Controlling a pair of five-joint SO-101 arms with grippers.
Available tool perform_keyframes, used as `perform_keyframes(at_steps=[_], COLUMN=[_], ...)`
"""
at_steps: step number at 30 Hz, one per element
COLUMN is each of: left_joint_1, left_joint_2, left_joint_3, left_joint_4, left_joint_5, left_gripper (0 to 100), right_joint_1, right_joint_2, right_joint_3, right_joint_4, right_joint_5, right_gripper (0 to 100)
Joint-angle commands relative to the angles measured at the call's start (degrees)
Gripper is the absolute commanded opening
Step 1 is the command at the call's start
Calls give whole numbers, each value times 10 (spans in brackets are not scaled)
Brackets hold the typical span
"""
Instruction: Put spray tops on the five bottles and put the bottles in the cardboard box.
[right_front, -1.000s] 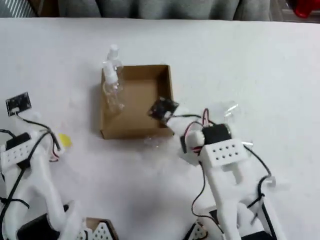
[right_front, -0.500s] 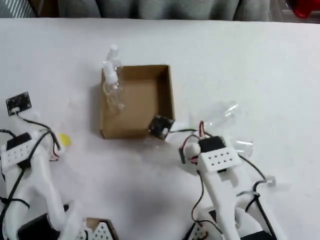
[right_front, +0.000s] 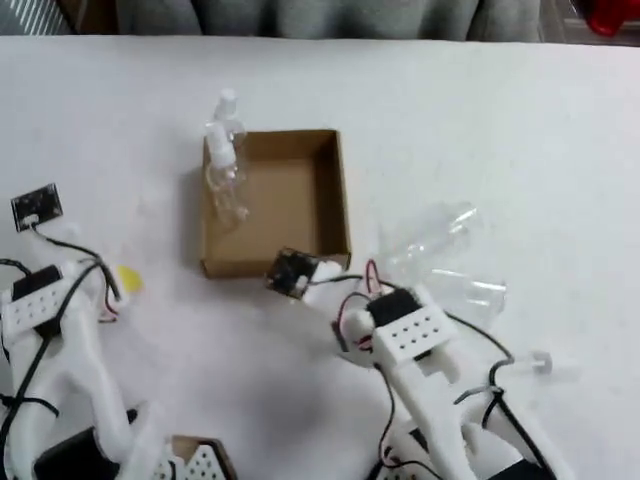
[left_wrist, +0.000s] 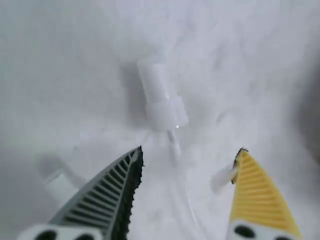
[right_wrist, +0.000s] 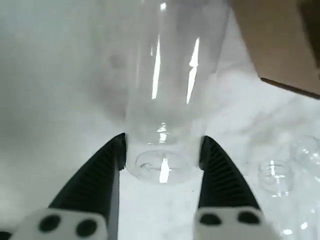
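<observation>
- White table (right_front: 480, 120) spans the high view.
- Brown cardboard box (right_front: 290, 200) sits centre-left, with a topped bottle (right_front: 225, 175) along its left wall.
- By the box's lower right corner, the right gripper (right_wrist: 162, 150) clamps a clear bottle (right_wrist: 170, 90).
- At far left, the left gripper (left_wrist: 187, 157) gapes above a spray top (left_wrist: 161, 102).

Left arm (right_front: 45, 300) folded low at near left; left gripper (left_wrist: 189, 150) aimed downward, jaws spread wide. Right arm (right_front: 415, 330) angled forward and leftward; right gripper (right_wrist: 162, 140) clamped across base of clear bottle (right_wrist: 175, 60)
</observation>
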Motion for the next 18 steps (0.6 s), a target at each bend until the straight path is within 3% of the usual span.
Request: perform_keyframes(at_steps=[1, 8, 13, 18], left_joint_1=[-6, -6, -6, -2], left_joint_2=[-20, -20, -20, -21], left_joint_3=[-2, -2, -2, -3], left_joint_4=[-11, -11, -11, -6], left_joint_5=[-5, -5, -4, -4], left_gripper=[278, 278, 278, 278], right_joint_1=[-11, -71, -157, -175], right_joint_2=[1, 1, 1, 0], right_joint_3=[-8, -39, -40, -40], right_joint_4=[37, 113, 110, 113], right_joint_5=[-63, -190, -286, -301], right_gripper=[29, 73, 253, 407])
